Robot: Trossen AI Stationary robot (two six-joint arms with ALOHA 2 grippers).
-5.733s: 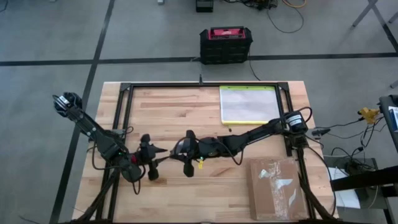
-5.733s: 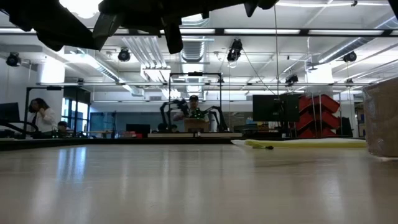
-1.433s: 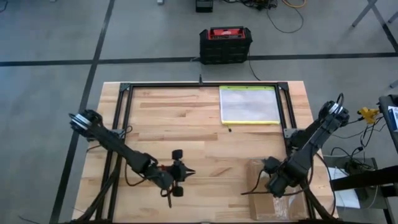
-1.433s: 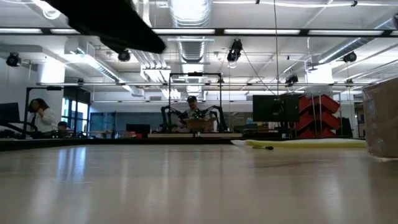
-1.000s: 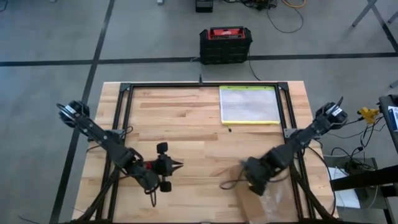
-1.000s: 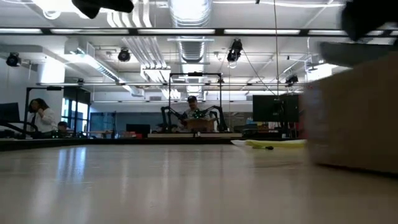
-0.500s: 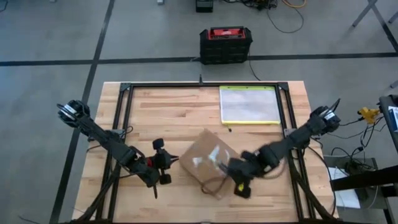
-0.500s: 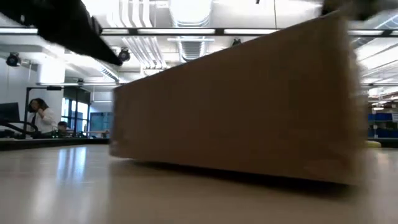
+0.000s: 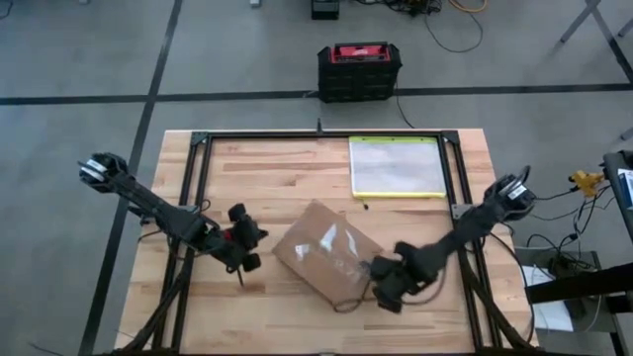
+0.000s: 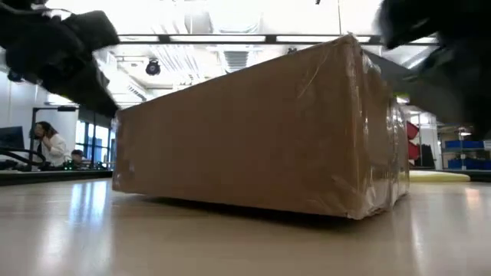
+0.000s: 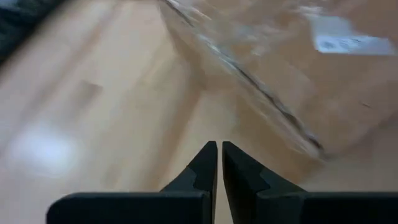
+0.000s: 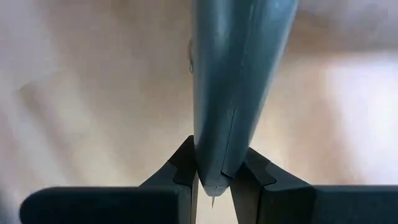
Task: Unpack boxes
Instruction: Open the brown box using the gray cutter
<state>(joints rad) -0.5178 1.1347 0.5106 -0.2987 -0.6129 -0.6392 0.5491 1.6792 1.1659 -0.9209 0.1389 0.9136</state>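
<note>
The carton point(image 9: 326, 251) lies flat near the middle of the table point(image 9: 287, 173), turned askew. The right gripper point(image 9: 381, 285) pinches a thin grey-blue strip at its right corner. The left gripper point(image 9: 244, 237), fingers pressed together and empty, sits just left. It looks light and stiff, its taped faces slippery — grip at edges.

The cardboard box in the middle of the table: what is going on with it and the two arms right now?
A taped brown cardboard box lies flat and closed, turned at an angle, mid-table. The right gripper is at its near right corner, shut on a thin grey-blue piece; whether that belongs to the box is unclear. The left gripper, shut and empty, points at the box's left side without touching.
</note>
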